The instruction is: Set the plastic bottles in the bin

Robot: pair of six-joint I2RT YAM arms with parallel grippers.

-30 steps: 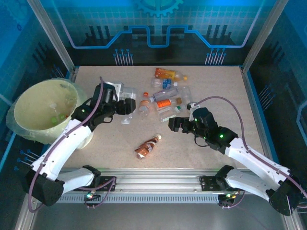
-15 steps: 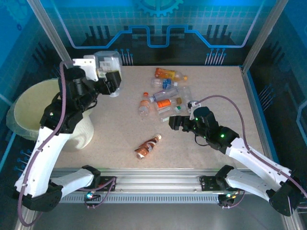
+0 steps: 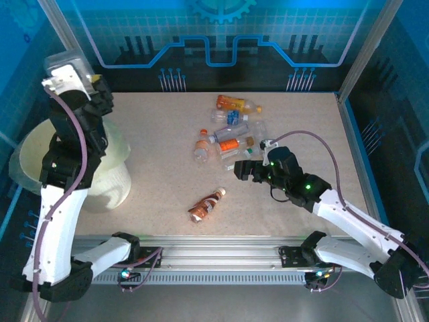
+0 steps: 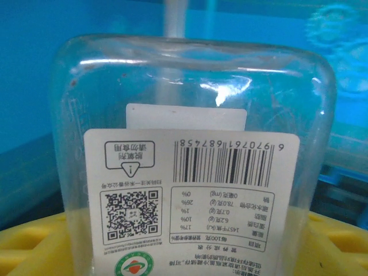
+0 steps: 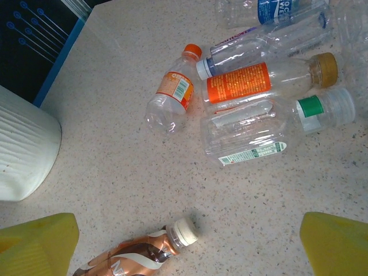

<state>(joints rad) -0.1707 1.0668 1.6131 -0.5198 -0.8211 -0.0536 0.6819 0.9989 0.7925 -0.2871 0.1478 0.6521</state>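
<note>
My left gripper (image 3: 75,79) is raised high at the far left, above the bin (image 3: 28,159), and is shut on a clear plastic bottle (image 4: 190,144) with a white barcode label. Its yellow fingers (image 4: 34,247) flank that bottle. Several plastic bottles (image 3: 230,134) lie in a loose pile at the table's middle back, among them an orange-capped one (image 5: 172,92) and a green-capped one (image 5: 259,129). A brown bottle (image 5: 135,257) lies alone nearer the front. My right gripper (image 3: 244,172) hovers open just right of the pile's near end, nothing between its fingers (image 5: 336,244).
The bin's white ribbed side (image 5: 20,149) stands at the table's left edge, partly hidden by my left arm. An aluminium rail (image 3: 221,245) runs along the near edge, with frame posts at the corners.
My left arm has lifted the clear bottle from beside the pile and swung it up and left over the bin. The right arm has barely moved.
</note>
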